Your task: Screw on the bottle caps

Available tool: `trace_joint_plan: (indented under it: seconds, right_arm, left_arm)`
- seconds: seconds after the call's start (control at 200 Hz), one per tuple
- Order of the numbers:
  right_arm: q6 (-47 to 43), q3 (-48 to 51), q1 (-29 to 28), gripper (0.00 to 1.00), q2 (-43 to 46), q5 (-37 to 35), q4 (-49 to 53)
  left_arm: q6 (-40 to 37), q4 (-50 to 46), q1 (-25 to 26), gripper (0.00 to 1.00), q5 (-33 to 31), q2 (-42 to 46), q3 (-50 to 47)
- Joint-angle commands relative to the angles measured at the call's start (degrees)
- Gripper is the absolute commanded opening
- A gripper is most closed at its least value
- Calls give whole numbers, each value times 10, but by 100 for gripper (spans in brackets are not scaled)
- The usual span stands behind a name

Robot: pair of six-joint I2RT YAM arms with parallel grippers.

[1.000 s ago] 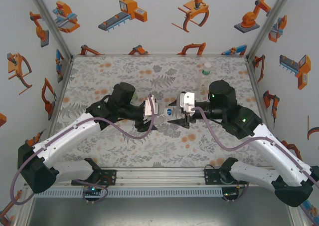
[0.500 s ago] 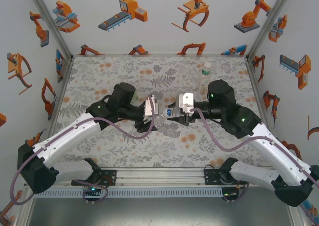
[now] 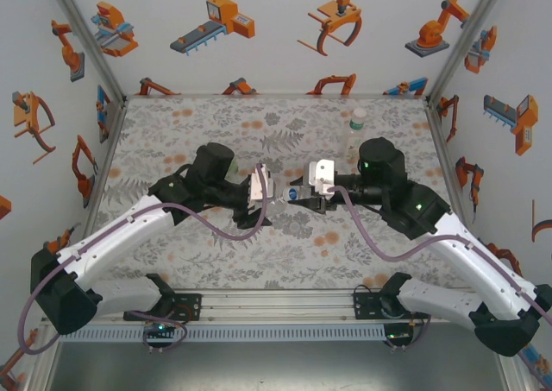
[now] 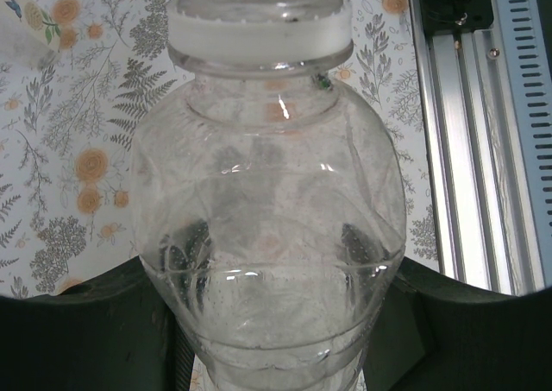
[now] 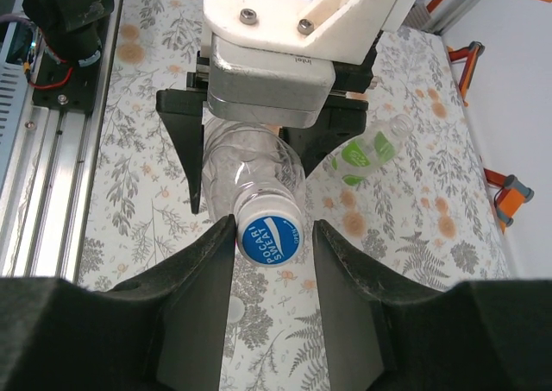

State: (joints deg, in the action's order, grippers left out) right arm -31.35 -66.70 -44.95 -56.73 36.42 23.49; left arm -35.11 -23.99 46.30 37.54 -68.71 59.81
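My left gripper (image 3: 272, 195) is shut on a clear bottle (image 3: 281, 192), holding it sideways above the table with its neck towards the right arm. The bottle's body (image 4: 267, 192) bulges between the dark fingers (image 4: 86, 331). A blue cap (image 5: 269, 240) marked POCARI SWEAT sits on the neck of the bottle (image 5: 250, 162). My right gripper (image 5: 273, 229) straddles this cap: its left finger touches the rim and a thin gap remains at the right finger. In the top view the cap (image 3: 294, 192) sits at the right gripper (image 3: 298, 194).
A taller bottle with a green label (image 3: 354, 130) stands at the back right, another is visible beyond the left gripper (image 5: 366, 154). An aluminium rail (image 4: 470, 149) runs along the near table edge. Patterned walls enclose the floral table (image 3: 190, 132).
My right gripper has stayed at the bottle's neck and its jaws have narrowed around the blue cap. The left arm and the bottle have stayed put.
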Motion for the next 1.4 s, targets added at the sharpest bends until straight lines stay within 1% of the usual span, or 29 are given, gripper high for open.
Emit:
trace_joint_plan:
  seconds: [0.0,0.3,0.411,0.521,0.616,0.756,0.876,1.011,1.217,1.322,1.397]
  right_arm:
    - [0,5,-5,40,-1,-2,-19]
    - [5,6,-6,39,-5,3,-18]
    - [6,6,-6,37,-6,2,-19]
    - [7,4,-6,29,-5,2,-18]
    - [8,-2,-6,21,-6,1,-8]
    - [6,-29,-6,8,-17,9,42]
    - [0,-56,-6,0,-30,31,88]
    - [-7,-76,-6,0,-39,43,124]
    - [-2,-73,-5,0,-49,52,124]
    - [29,-65,-6,0,-52,49,104]
    - [70,-51,-6,0,-49,34,76]
  left_arm:
    - [-1,4,-3,0,24,9,15]
    - [4,11,-7,0,24,13,13]
    - [5,13,-7,0,27,14,12]
    - [5,13,-8,0,28,14,11]
    - [2,12,-7,0,28,14,9]
    - [-17,-5,-4,0,26,13,12]
    - [-29,-19,2,0,20,10,15]
    - [-33,-25,5,0,20,8,17]
    - [-34,-25,6,0,21,7,17]
    - [-31,-22,6,0,21,10,18]
    - [-21,-4,6,0,10,19,9]
